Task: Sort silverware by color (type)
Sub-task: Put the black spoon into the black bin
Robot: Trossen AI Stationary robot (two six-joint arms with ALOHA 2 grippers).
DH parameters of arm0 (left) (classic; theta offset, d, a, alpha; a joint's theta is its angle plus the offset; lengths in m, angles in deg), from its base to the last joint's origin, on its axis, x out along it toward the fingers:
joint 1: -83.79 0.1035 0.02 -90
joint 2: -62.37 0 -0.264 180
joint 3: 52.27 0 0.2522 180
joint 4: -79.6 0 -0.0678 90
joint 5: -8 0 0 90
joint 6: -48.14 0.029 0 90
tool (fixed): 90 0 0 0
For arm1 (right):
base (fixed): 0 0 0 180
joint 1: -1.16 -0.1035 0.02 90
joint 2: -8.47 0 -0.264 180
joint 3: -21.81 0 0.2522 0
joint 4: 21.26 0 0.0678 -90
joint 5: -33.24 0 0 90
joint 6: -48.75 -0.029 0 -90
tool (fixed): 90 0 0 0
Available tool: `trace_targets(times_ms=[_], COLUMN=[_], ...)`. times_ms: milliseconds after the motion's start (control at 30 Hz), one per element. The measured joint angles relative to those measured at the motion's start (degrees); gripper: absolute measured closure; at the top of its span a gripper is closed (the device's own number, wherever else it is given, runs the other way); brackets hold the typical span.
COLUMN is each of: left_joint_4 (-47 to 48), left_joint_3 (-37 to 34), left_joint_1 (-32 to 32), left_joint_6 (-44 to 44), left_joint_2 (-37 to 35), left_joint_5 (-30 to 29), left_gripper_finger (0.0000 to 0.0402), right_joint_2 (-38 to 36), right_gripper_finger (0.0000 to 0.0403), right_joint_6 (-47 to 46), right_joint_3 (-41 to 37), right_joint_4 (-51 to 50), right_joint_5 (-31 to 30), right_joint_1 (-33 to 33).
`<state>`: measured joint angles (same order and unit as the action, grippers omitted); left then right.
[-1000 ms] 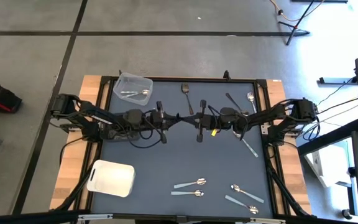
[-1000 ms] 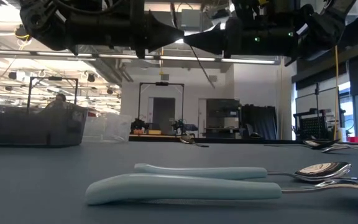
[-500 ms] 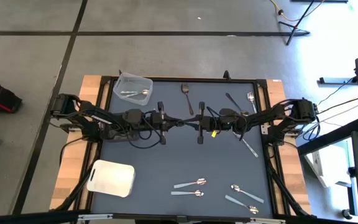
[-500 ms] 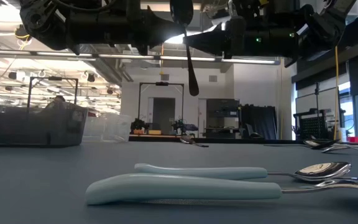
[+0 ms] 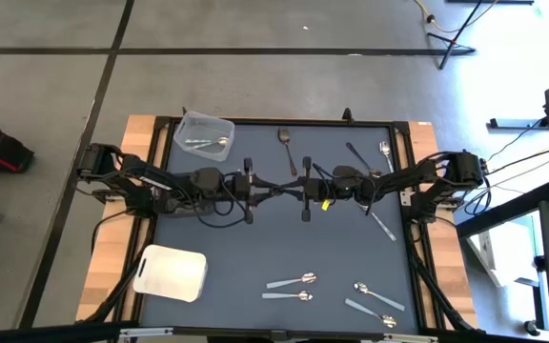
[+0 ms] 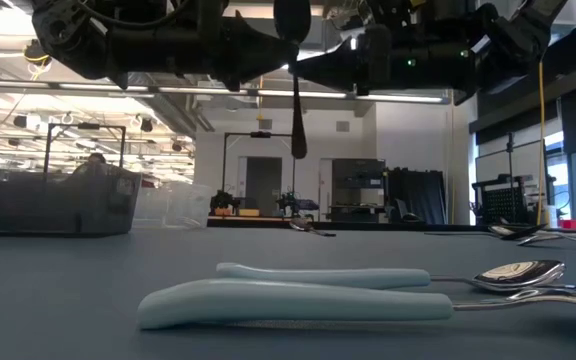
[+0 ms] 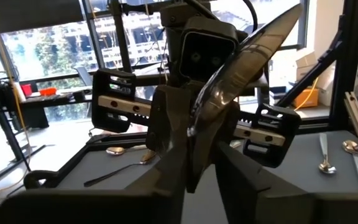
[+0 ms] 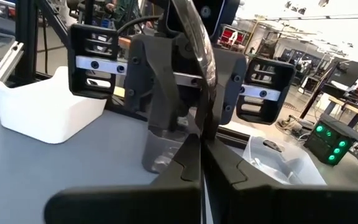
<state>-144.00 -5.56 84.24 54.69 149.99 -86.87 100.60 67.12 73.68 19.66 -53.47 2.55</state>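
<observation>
Hovering above the middle of the dark blue tabletop (image 5: 255, 243), the left hand (image 5: 271, 189) has its fingers slightly apart, nose to nose with the right hand (image 5: 288, 188). The right hand is clamped on a dark grey metal spoon (image 6: 296, 110), which hangs upright between them, bowl up and clear of the surface. A clear plastic tub (image 5: 204, 133) sits at 11 o'clock, a white rounded-square tray (image 5: 171, 272) at 7 o'clock, and light-handled silver spoons (image 5: 292, 281) at 5 o'clock.
</observation>
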Motion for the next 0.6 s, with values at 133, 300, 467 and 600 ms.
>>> trace_targets(times_ms=[133,300,467,600], left_joint_4=[-0.4,-0.9,-1.8,-1.8], left_joint_3=[0.0,0.0,0.0,0.0], left_joint_1=[0.0,0.1,0.1,0.1], left_joint_6=[-0.2,-0.2,-0.3,-0.3], left_joint_2=[0.0,0.0,0.1,0.1], left_joint_5=[0.4,1.6,1.5,1.4], left_gripper_finger=[0.0308,0.0316,0.0348,0.0386], right_joint_2=[0.0,0.0,0.0,0.0], right_gripper_finger=[0.0403,0.0403,0.0403,0.0403], right_joint_6=[-0.1,-0.1,-0.3,-0.4], right_joint_3=[0.0,0.0,0.1,0.1], right_joint_4=[0.2,0.4,0.7,0.6], right_joint_5=[0.0,0.9,1.9,1.9], right_joint_1=[0.0,0.1,0.1,0.1])
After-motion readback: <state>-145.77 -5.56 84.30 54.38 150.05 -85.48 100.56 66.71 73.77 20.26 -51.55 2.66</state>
